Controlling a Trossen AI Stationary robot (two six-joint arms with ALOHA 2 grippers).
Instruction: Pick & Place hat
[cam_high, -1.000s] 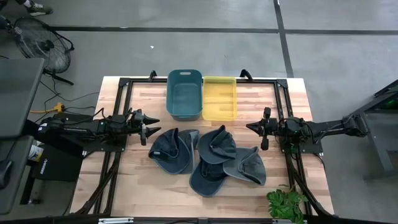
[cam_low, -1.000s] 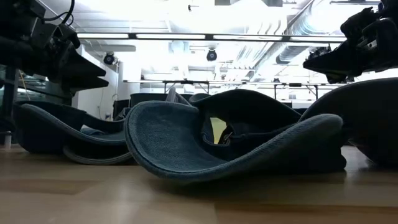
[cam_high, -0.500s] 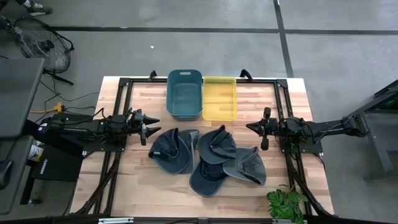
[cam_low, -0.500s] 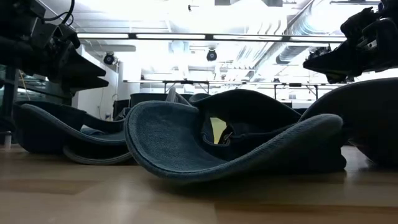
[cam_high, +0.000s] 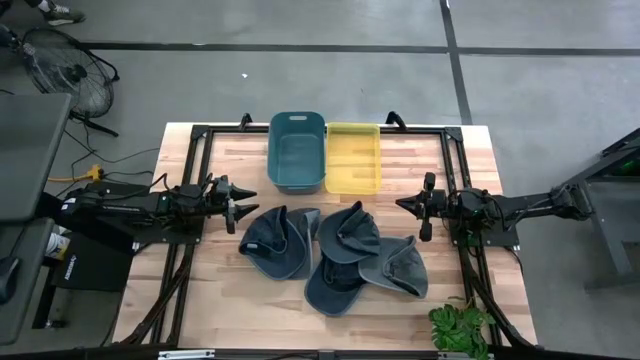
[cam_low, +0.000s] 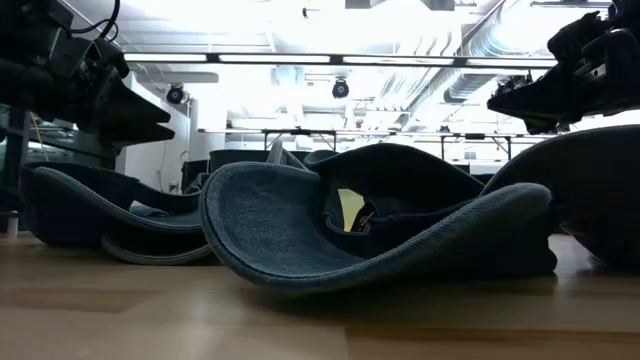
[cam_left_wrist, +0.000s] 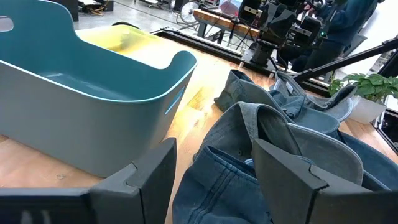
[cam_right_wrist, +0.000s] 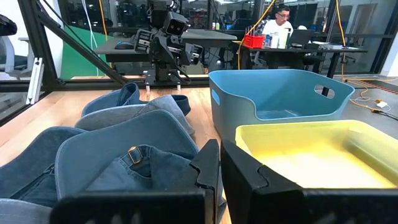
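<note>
Several blue denim hats lie in an overlapping heap on the wooden table: two at the left (cam_high: 278, 243), one at the far middle (cam_high: 347, 232), one at the near middle (cam_high: 333, 284), one at the right (cam_high: 400, 266). Their brims rest on the wood and on each other. My left gripper (cam_high: 243, 203) hovers open at the table's left, its fingers pointing level toward the left hats (cam_left_wrist: 249, 155). My right gripper (cam_high: 402, 204) hovers shut at the table's right, above the heap's right side (cam_right_wrist: 130, 155). Neither touches a hat.
A teal bin (cam_high: 297, 152) and a yellow bin (cam_high: 354, 158) stand side by side at the far edge, behind the hats. A potted plant (cam_high: 460, 327) sits at the near right corner. A person (cam_right_wrist: 281, 22) sits at a desk beyond the table.
</note>
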